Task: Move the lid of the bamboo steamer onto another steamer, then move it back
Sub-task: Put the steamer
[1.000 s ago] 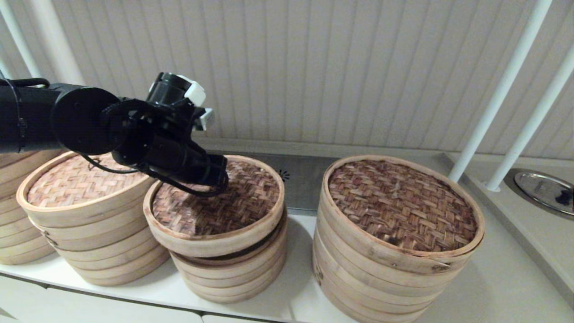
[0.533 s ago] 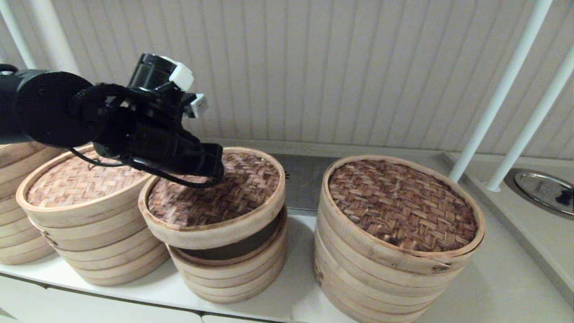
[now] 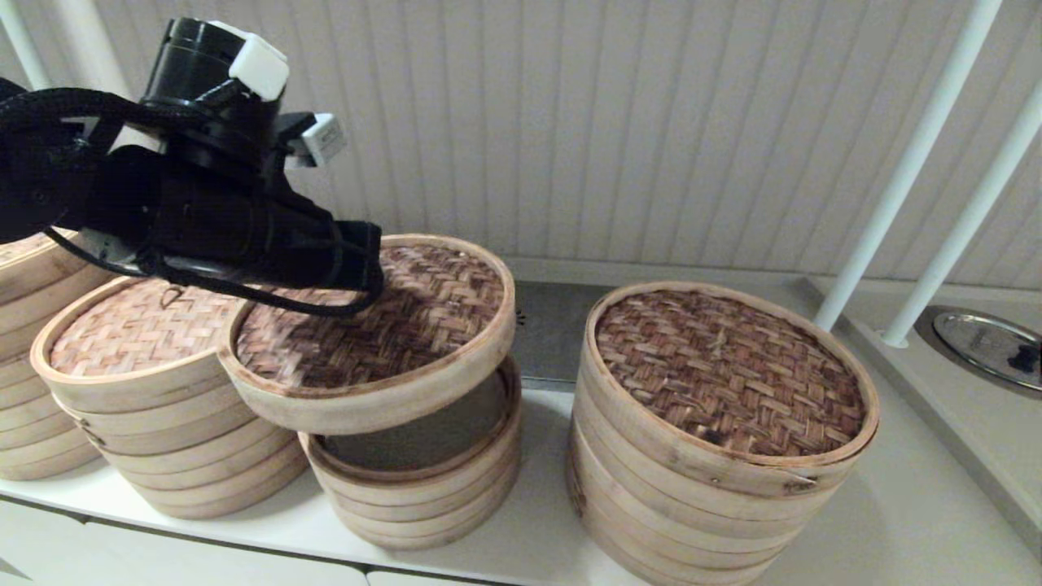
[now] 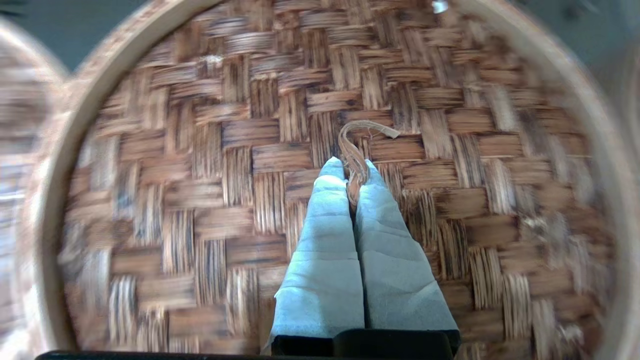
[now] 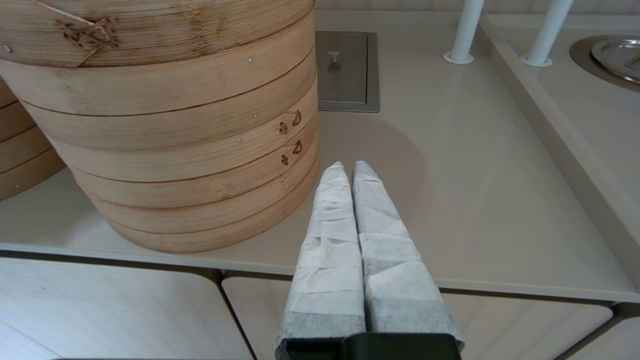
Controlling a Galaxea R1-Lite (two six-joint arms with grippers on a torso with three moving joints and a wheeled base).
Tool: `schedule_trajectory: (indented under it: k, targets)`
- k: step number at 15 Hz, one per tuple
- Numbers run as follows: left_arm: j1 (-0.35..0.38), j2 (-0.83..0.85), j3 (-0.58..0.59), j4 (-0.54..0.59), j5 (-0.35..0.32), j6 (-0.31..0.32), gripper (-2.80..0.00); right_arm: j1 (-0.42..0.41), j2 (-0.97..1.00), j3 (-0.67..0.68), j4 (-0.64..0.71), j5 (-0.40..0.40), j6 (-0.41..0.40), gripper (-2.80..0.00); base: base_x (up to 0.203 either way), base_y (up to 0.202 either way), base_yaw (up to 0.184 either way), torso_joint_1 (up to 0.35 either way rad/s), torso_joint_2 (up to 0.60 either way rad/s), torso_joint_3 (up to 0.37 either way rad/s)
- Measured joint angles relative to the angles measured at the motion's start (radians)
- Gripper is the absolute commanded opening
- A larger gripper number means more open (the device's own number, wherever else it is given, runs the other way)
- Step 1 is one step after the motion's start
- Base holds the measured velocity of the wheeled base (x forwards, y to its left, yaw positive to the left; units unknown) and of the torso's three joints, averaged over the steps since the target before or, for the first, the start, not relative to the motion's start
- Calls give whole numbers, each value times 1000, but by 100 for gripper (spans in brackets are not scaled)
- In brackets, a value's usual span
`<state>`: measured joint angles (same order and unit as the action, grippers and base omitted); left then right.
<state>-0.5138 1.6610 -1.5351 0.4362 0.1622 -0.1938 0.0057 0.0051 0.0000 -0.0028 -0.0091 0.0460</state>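
The bamboo steamer lid [image 3: 391, 325], dark reddish-brown weave with a pale rim, hangs tilted in the air above its own narrow stack [image 3: 423, 472], which stands open underneath. My left gripper [image 3: 358, 268] is shut on the lid's small loop handle [image 4: 356, 155]; in the left wrist view the grey fingers [image 4: 325, 225] pinch the loop between them. The lid's left edge overlaps the other steamer [image 3: 138, 334], the medium stack with a light tan-pink woven top. My right gripper [image 5: 348, 167] is shut on nothing, low at the counter's front edge beside the widest stack.
The widest steamer stack [image 3: 724, 407] with dark-brown weave stands to the right. A further bamboo stack [image 3: 24, 407] sits at the far left. Two white poles [image 3: 904, 171] rise at the back right, near a metal plate [image 3: 985, 346]. A small metal hatch [image 5: 345, 70] is set in the counter.
My left gripper has risen and moved left with the lid. The lid has lifted clear of its stack, tilted, and now reaches over the edge of the tan-topped steamer.
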Motion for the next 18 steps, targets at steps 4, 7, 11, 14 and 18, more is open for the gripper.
schedule_trajectory:
  k: [4, 7, 11, 14, 18]
  targets:
    - [56, -26, -15, 0, 18, 8, -280, 0, 0, 0, 0, 0, 0, -280, 0, 0, 0, 0, 0, 0]
    - [132, -34, -33, 0, 20, 29, -280, 0, 0, 0, 0, 0, 0, -280, 0, 0, 0, 0, 0, 0]
    - [196, -34, -44, -1, 20, 46, -280, 0, 0, 0, 0, 0, 0, -280, 0, 0, 0, 0, 0, 0]
    - [259, -32, -56, -1, 12, 52, -280, 0, 0, 0, 0, 0, 0, -280, 0, 0, 0, 0, 0, 0]
    - [335, -25, -72, -2, 7, 53, -280, 0, 0, 0, 0, 0, 0, -280, 0, 0, 0, 0, 0, 0]
